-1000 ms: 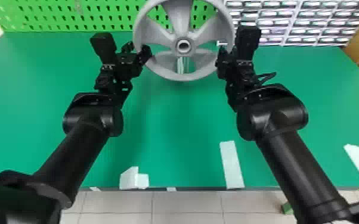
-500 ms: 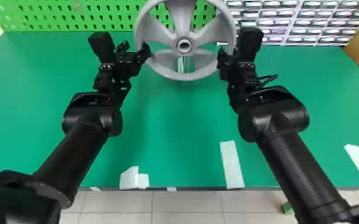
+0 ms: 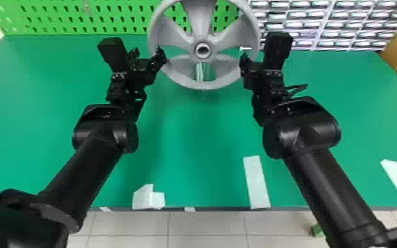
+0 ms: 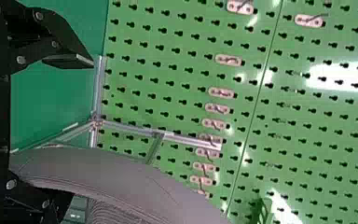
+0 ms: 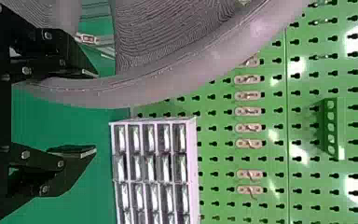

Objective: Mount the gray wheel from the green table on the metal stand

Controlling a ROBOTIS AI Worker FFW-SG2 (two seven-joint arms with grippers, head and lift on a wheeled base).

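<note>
"Gray wheel, quick, where?"

"Head view: far side of the green table, facing us, hub toward the camera, between the grippers, green pegboard behind. Can't tell what carries its weight."

"Left gripper?"

"At the wheel's left rim, head view. Own wrist view of the left gripper: fingers spread, rim crossing over one, the other well apart from it. No pinch."

"Right gripper?"

"Right side of the rim. Its wrist view has the right gripper spread too, rim running between the fingers, right by one, gap to the other. Contact with that near one, can't tell."

"Metal stand?"

"Left wrist view gives its silver bars, meeting at a joint, past the wheel. Head view just gets a bit of metal through a wheel opening. Wheel seated on it or not, can't tell."

"Extras?"

"Right wrist view: drawer cabinet near the wheel, green holder with round holes on the pegboard. Left wrist view: row of pink hooks. Head view: white tape by the table's near edge, tiled floor below."
</note>
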